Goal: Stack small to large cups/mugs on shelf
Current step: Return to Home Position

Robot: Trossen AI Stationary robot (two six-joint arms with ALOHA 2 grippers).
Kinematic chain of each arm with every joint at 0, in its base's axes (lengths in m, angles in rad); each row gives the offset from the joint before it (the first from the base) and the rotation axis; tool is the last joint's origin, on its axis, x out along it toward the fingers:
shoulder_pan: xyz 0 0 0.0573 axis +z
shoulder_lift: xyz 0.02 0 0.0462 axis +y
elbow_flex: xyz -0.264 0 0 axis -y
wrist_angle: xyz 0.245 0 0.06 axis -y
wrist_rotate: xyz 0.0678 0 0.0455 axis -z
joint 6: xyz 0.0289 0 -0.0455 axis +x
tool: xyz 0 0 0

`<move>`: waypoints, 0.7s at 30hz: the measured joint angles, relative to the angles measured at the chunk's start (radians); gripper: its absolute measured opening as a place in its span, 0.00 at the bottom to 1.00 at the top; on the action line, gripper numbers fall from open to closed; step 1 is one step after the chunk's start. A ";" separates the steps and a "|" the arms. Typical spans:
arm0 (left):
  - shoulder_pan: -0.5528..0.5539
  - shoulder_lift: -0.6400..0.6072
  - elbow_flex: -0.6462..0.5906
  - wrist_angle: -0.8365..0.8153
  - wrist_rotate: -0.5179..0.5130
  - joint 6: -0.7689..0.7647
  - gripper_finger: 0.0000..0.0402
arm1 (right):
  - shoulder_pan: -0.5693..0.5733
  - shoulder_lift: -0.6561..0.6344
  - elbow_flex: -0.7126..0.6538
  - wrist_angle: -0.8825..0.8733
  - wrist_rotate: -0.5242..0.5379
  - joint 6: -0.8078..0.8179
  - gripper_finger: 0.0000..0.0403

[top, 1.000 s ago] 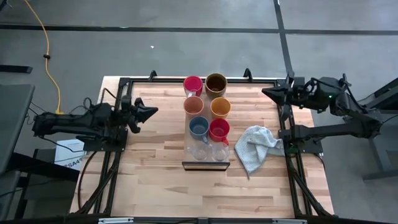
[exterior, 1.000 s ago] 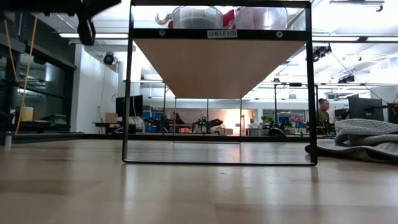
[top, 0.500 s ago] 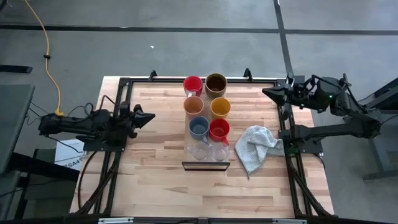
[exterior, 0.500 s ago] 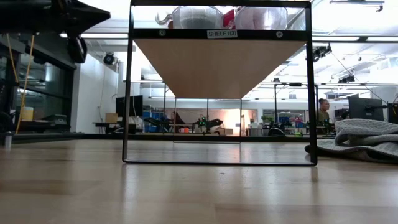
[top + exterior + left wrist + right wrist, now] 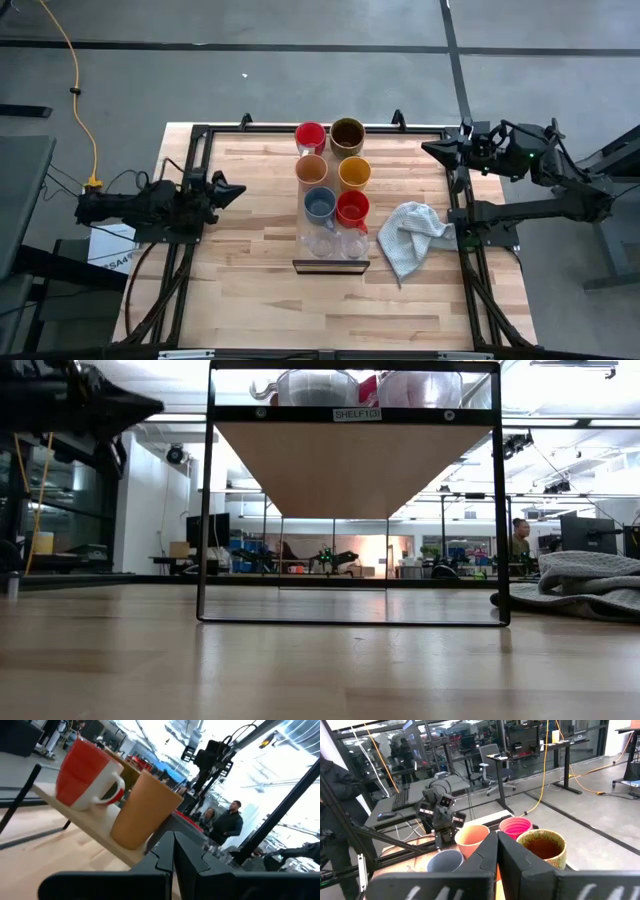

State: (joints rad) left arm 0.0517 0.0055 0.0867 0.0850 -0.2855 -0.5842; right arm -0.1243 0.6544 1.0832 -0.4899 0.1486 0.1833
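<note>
Eight cups (image 5: pixel 354 174) sit paired on the shelf (image 5: pixel 331 265) at frame centre; left claw (image 5: pixel 232 189) at the left edge of the desk (image 5: pixel 250 290) and right claw (image 5: pixel 432 149) upper right are both pinched together, empty — best draw each arm straight outward, level, clear of the shelf.

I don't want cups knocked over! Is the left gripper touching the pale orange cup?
Apart. The high view shows bare tabletop between the left gripper and the pale orange cup. The right gripper waits at the edge.
</note>
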 joint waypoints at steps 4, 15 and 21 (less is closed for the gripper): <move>0.000 0.001 -0.076 0.051 0.003 -0.025 0.00 | 0.000 0.000 0.000 0.000 0.000 0.011 0.00; 0.000 0.006 -0.078 -0.051 0.151 0.064 0.00 | 0.000 -0.003 0.000 -0.025 -0.052 0.041 0.00; 0.000 0.018 -0.078 -0.050 0.173 0.114 0.00 | 0.000 -0.008 0.000 -0.119 -0.086 0.051 0.00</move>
State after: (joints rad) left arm 0.0521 0.0235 0.0086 0.0351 -0.1127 -0.4704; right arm -0.1242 0.6469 1.0832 -0.6092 0.0631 0.2343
